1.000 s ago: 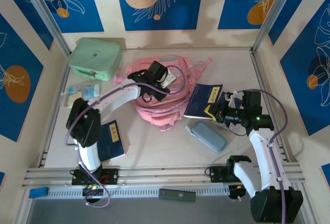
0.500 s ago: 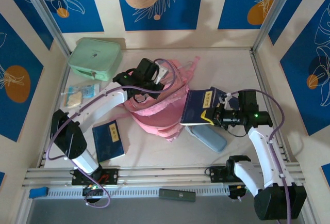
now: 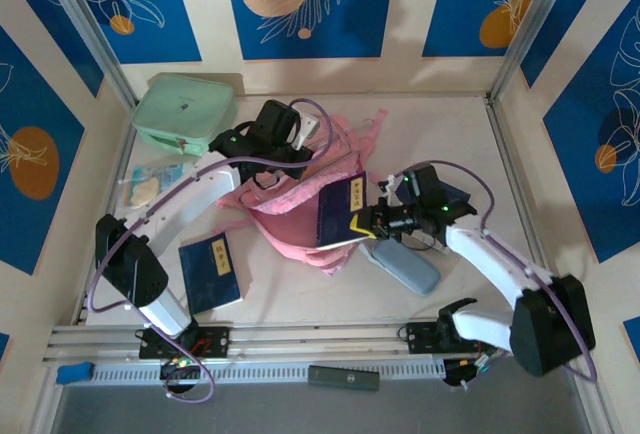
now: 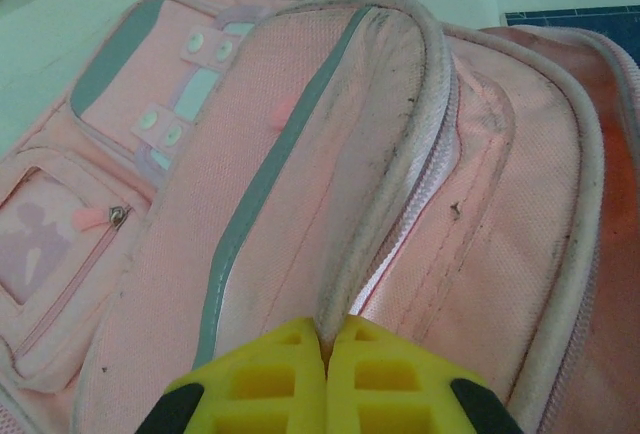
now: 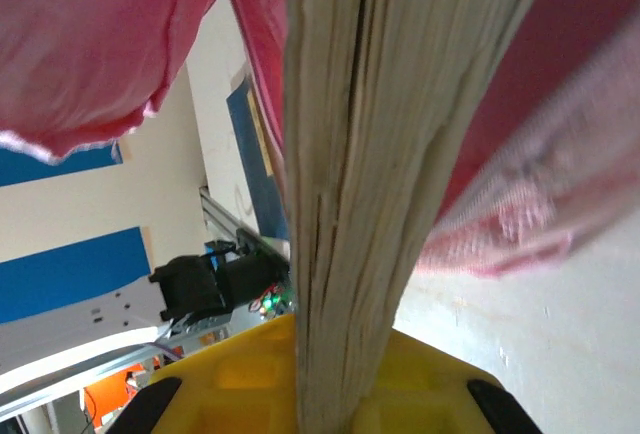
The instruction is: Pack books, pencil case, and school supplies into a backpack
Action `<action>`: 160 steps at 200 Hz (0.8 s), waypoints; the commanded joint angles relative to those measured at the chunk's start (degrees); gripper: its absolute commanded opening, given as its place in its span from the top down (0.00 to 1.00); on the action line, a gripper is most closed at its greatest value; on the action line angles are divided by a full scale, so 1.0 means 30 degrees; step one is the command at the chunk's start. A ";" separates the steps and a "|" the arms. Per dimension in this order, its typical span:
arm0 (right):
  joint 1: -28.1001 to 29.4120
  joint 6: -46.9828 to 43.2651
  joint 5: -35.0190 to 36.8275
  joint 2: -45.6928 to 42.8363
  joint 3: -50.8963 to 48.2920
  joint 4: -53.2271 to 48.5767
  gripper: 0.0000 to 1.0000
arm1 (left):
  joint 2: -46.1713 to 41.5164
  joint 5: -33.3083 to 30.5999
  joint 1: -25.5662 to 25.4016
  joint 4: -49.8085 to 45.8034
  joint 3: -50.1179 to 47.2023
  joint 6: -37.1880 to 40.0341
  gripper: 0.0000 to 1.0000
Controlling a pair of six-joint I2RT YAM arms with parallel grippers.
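- My left fingers (image 4: 305, 364) are pinched shut on a fold of the backpack (image 4: 300, 154), gripping the piped rim beside the zip and lifting it so the mouth gapes.
- My right fingers (image 5: 270, 364) are clamped on a book (image 5: 340, 154), narrow around its thickness. The cream page edge runs straight out from between them.
- The relation that matters is this: the book's long axis points away from my right fingers and into the bag, with pink fabric draped on both sides of it in the right wrist view. I judge its leading edge is just inside the opening.
- From above, the book (image 3: 340, 212) stands on edge and tilted, navy cover and yellow label strip showing, pressed against the backpack (image 3: 295, 219) at its right side.
- The right arm is the nearer one for pushing. The left only holds the rim.
- The backpack is soft woven cloth with grey trim and slumps where unsupported. The book is stiff and flat, so it may snag on the floppy lip.
- The pencil case (image 3: 400, 266), smooth and rounded, lies on the desk (image 3: 450, 134) just below my right fingers.
- A second book (image 3: 212, 272) lies flat near the left arm's base.
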 commanded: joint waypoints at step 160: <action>0.2913 -0.0661 0.5937 1.1575 0.6202 0.7909 0.62 | -0.0270 0.1407 0.1073 0.1772 0.1768 0.0018 1.00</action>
